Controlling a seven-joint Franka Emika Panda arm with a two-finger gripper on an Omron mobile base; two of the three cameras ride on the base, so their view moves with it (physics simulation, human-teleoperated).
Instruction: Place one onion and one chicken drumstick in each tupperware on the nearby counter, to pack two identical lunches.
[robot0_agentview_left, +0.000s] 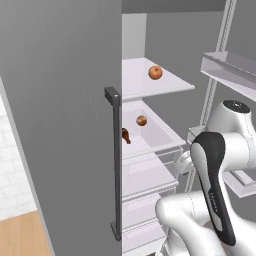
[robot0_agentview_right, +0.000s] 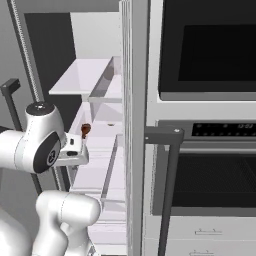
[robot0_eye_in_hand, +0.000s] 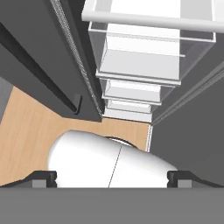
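Note:
Inside the open fridge, one onion lies on the upper glass shelf and a second onion sits on the shelf below it. A chicken drumstick lies at the front left of that lower shelf, and the right base view catches it too. My arm is folded low in front of the fridge, its hand pointing down. In the hand view my gripper is open, its fingertips far apart with nothing between them, over the wooden floor. The tupperware and the counter are out of view.
The grey fridge door stands open on the left with its dark vertical handle. Door bins hang at the right. A built-in oven stack stands to the right of the fridge.

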